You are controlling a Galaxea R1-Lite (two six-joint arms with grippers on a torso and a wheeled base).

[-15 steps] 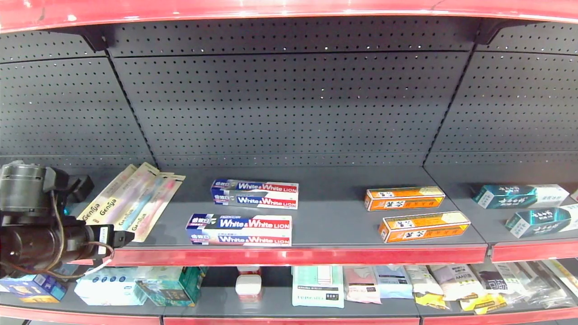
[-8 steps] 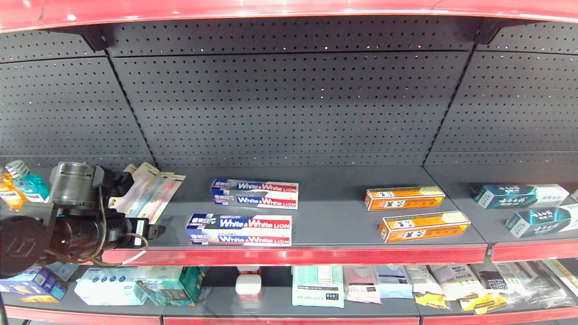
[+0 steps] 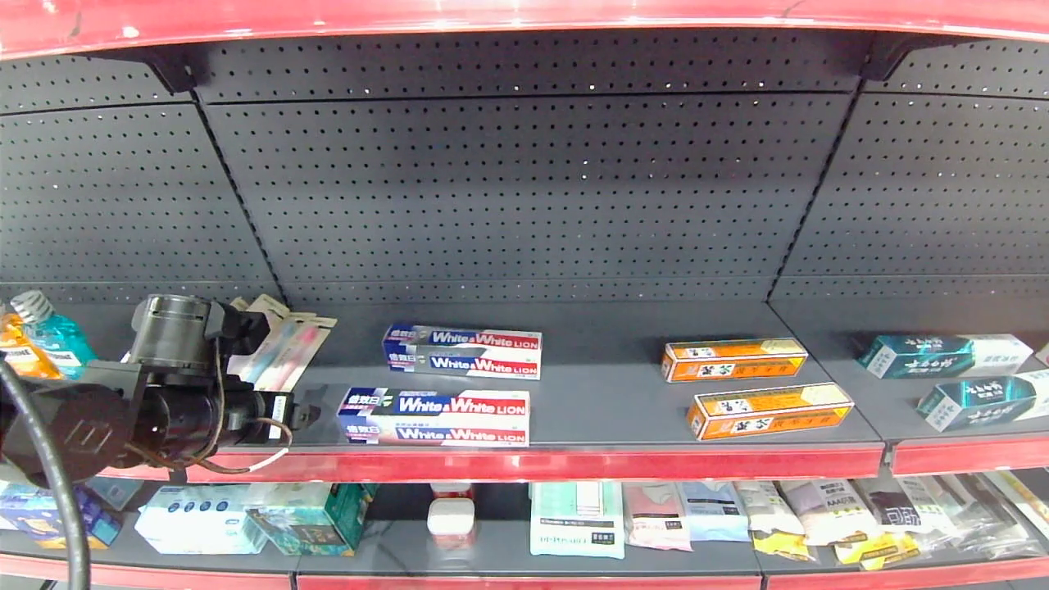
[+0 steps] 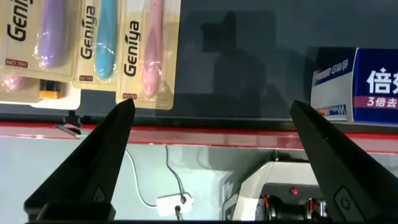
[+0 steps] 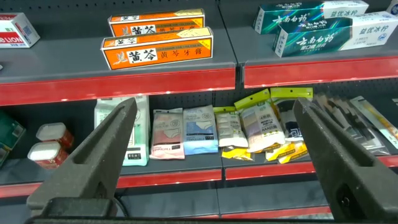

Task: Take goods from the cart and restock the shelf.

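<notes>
- Left gripper (image 3: 307,414) has slid rightward along the shelf (image 3: 574,463) front lip, uncovering a mouthwash bottle (image 3: 49,332) at the head view's 9 o'clock.
- It sits at 8 o'clock, released, fingers spread wide with nothing between them.
- Toothbrush packs (image 3: 283,348) lie flat just behind it, toward 12 o'clock.
- Two white toothpaste boxes (image 3: 434,416) at centre; the front one is near the gripper tip, apart.
- Orange boxes (image 3: 770,410) at 4 o'clock, teal boxes (image 3: 942,355) at 3 o'clock.
- Right gripper (image 5: 216,102) is released and empty, before the lower shelf's pouches (image 5: 261,124).

Shop, probably: shelves (image 3: 574,463) of toothpaste boxes (image 3: 434,416)
</notes>
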